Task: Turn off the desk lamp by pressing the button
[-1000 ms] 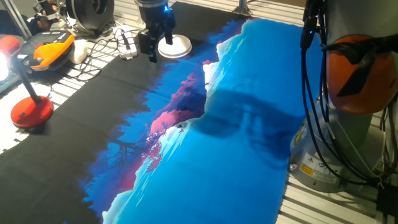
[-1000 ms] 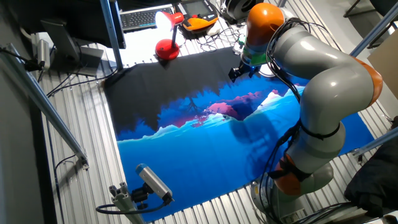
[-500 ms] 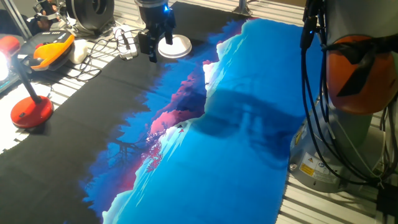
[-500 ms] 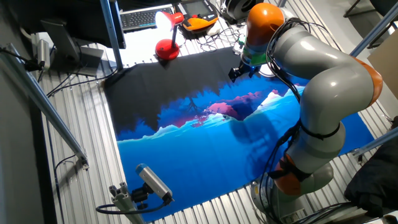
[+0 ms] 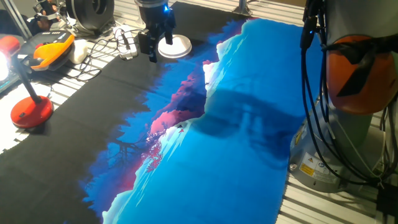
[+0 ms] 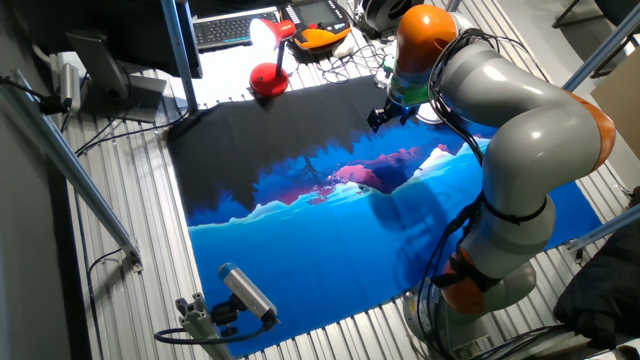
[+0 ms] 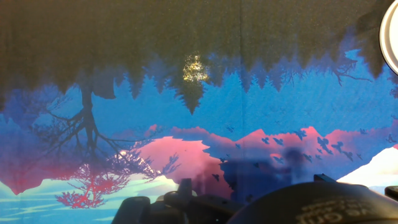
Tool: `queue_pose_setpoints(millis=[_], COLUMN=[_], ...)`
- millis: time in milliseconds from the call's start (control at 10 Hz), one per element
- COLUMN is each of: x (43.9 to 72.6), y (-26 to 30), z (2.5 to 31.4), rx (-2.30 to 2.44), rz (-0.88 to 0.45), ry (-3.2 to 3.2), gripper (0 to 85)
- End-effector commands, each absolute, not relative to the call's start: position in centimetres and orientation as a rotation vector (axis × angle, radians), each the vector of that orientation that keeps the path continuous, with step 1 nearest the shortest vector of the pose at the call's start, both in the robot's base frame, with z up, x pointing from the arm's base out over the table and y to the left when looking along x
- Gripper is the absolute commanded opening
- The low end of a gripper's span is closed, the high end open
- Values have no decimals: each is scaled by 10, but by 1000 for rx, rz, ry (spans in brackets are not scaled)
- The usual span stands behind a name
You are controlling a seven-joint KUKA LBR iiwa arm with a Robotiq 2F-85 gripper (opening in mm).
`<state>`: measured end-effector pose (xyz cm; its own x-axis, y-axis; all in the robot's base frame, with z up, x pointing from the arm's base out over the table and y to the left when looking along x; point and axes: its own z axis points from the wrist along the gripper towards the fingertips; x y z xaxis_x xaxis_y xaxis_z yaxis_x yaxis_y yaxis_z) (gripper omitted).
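Note:
A flat white disc lies on the dark far end of the printed mat. My gripper (image 5: pixel 158 51) hangs high above the mat at the disc's left edge, its black body covering part of the disc. I cannot make out a button on it. In the other fixed view the gripper (image 6: pixel 383 118) sits over the mat's dark part and hides part of the disc. The hand view shows only a sliver of the white disc (image 7: pixel 390 34) at its right edge, and black gripper parts along the bottom. The fingers are open.
A red-based lamp (image 5: pixel 31 112) with a black arm stands lit at the left, off the mat. An orange device (image 5: pixel 53 50), a white power strip (image 5: pixel 127 43) and tangled cables lie behind the mat. The arm's base (image 5: pixel 354 74) stands at the right.

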<state>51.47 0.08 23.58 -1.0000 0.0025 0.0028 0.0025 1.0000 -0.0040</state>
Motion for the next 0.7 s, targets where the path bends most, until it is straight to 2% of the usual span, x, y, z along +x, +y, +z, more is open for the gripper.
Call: queue_pose_setpoints(millis=[0, 600], x=[515, 515], y=[1, 1], z=[236, 236], rx=[-147, -154], rz=[48, 48], ry=[-2905, -2906], gripper=[0, 0])
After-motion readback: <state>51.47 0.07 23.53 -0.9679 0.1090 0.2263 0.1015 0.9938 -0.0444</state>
